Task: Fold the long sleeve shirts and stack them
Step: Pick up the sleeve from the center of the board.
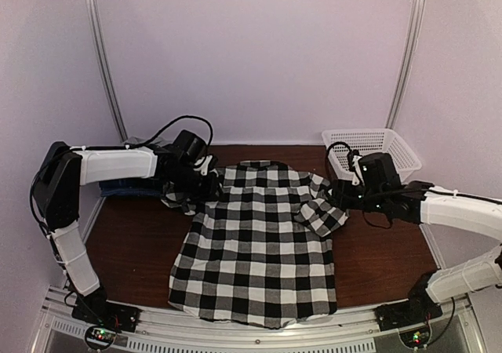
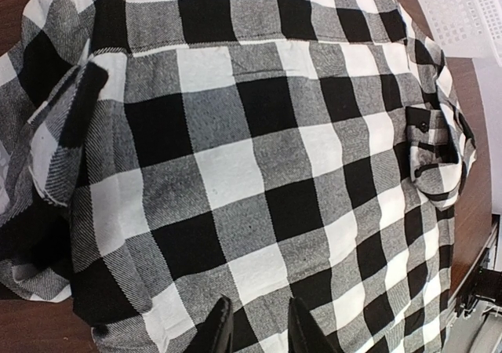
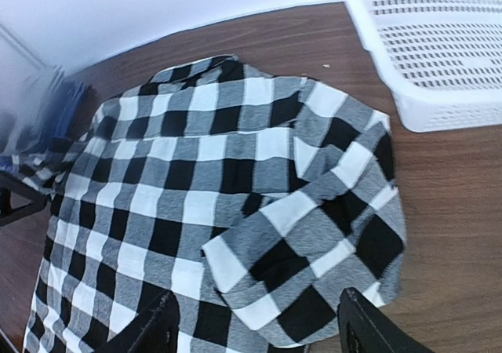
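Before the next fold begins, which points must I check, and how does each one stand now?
1. Right pincer open and empty: ok.
2. Black-and-white checked cloth shirt, sleeve on the right pincer's side folded onto its body: ok.
3. Sleeve on the left pincer's side folded in: not ok, it lies bunched at the shirt's edge.
4. Left pincer free of cloth: ok, fingers slightly apart, nothing between.
5. White plastic mesh basket apart from the shirt: ok.
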Motion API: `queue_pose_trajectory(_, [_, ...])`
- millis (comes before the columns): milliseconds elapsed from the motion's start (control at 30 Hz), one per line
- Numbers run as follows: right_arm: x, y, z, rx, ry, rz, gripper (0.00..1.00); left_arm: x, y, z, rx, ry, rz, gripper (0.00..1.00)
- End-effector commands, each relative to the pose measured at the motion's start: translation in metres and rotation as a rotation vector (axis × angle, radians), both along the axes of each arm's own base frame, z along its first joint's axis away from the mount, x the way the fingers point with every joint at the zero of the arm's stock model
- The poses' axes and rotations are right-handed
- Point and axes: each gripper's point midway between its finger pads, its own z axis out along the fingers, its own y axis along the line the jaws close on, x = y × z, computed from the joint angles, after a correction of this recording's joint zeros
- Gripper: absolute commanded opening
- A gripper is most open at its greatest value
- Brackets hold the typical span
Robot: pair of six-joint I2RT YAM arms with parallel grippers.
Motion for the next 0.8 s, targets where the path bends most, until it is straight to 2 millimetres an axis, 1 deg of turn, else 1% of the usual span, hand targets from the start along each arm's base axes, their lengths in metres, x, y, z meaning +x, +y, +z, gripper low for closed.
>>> queue_pose_trajectory(0, [-0.002,0.030,-0.024,-0.177,0.053,0.138,0.72,0.003,-0.008,0.008,-0.031,-0.023,-0.019,0.25])
queue_pose_trajectory(33, [-0.003,0.039,-0.033,-0.204,0.073,0.166,0.72,0.003,-0.009,0.010,-0.035,-0.026,-0.020,0.25])
queue_pose_trajectory(67, [-0.002,0.046,-0.046,-0.237,0.101,0.186,0.72,0.002,-0.009,0.011,-0.037,-0.027,-0.019,0.25])
queue_pose_trajectory(167, [0.000,0.064,-0.064,-0.304,0.137,0.227,0.73,0.000,-0.011,0.015,-0.044,-0.031,-0.021,0.25])
queue_pose_trajectory(233, [0.002,0.070,-0.073,-0.348,0.151,0.236,0.75,-0.001,-0.011,0.017,-0.047,-0.032,-0.022,0.25])
queue_pose_trajectory(333, [0.008,0.074,-0.084,-0.406,0.167,0.232,0.77,-0.003,-0.011,0.020,-0.051,-0.035,-0.022,0.25])
queue_pose_trajectory(467, [0.014,0.080,-0.095,-0.442,0.181,0.240,0.78,-0.004,-0.013,0.021,-0.056,-0.033,-0.022,0.26])
queue_pose_trajectory(567, [0.018,0.081,-0.104,-0.477,0.197,0.231,0.75,-0.004,-0.015,0.024,-0.063,-0.035,-0.022,0.26])
queue_pose_trajectory(700, [0.025,0.068,-0.110,-0.569,0.214,0.178,0.70,-0.003,-0.018,0.028,-0.073,-0.040,-0.024,0.26])
queue_pose_trajectory(767, [0.027,0.065,-0.112,-0.597,0.218,0.177,0.67,-0.003,-0.021,0.030,-0.078,-0.040,-0.029,0.26])
